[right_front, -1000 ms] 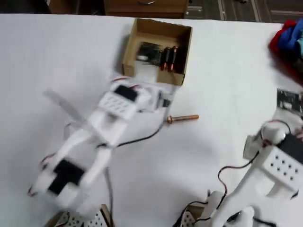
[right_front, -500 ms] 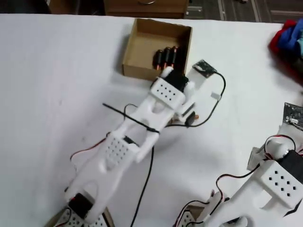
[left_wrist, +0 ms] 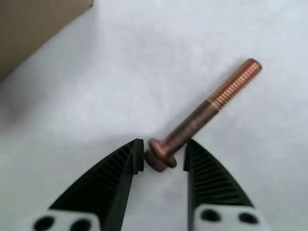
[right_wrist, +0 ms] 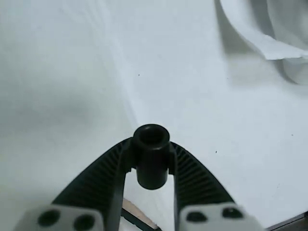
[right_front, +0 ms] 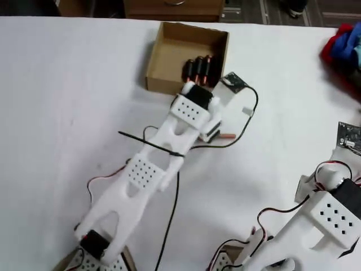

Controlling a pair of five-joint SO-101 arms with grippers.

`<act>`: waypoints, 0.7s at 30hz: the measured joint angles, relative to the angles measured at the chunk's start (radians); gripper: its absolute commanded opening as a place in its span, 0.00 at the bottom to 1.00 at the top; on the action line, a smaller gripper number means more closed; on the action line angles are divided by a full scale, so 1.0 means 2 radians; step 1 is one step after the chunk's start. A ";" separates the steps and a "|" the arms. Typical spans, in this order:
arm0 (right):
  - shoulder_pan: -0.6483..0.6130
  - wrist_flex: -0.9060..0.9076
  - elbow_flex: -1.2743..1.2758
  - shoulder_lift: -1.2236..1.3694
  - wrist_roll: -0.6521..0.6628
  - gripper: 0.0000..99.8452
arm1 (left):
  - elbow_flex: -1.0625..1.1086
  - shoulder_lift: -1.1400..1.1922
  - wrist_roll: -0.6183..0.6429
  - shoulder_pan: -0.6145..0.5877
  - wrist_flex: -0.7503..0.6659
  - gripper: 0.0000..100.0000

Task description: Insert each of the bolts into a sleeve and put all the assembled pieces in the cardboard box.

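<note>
The copper-coloured threaded metal bolt (left_wrist: 202, 113) lies on the white counter (right_front: 67, 84) just beside the brown cardboard box (right_front: 163, 86). The left jaws have just swung over from the box and now stand wide around the bolt's head. The right jaws grip a black cylindrical sleeve (right_wrist: 152, 159), so I think insertion is near.

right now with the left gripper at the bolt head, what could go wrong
The left gripper is open around just the head of the bolt, which lies on the table; closing there may let the long shank droop or squirt out. The right gripper holds the sleeve near its jaw tips, so insertion pressure could push it loose.
</note>
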 measured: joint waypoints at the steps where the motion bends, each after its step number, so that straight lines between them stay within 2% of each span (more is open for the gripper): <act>1: 0.000 -0.002 0.000 0.000 0.000 0.02 | 0.000 0.001 0.000 0.000 0.000 0.07; 7: 0.000 -0.005 0.000 0.000 0.000 0.02 | 0.000 0.001 0.000 -0.005 0.000 0.21; 21: 0.000 -0.005 0.000 0.000 0.000 0.02 | -0.002 0.005 -0.005 -0.005 0.000 0.20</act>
